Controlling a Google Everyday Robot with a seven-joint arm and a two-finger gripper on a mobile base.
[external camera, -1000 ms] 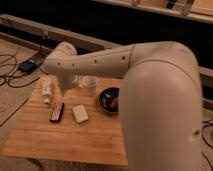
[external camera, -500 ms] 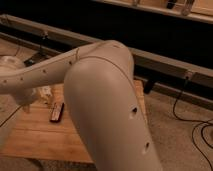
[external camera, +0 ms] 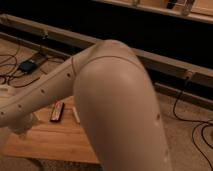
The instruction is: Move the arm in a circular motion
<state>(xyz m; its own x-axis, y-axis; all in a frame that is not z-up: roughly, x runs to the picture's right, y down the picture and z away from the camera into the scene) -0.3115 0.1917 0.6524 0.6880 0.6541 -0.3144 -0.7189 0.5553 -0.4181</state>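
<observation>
The arm is a large cream-white tube with small dark screw holes. Its elbow fills the middle of the camera view, and a long segment runs down to the left edge. The arm hangs over the wooden table and hides most of it. The gripper is in view, dim and blurred, at the lower left.
A dark flat bar-shaped object lies on the table, next to a thin pale strip. Black cables and a small blue-black box lie on the carpet at left. More cables run at right. A dark wall base crosses behind.
The arm has swung closer to the camera and to the left. It now covers the cup, bowl and other table objects seen one second ago.
</observation>
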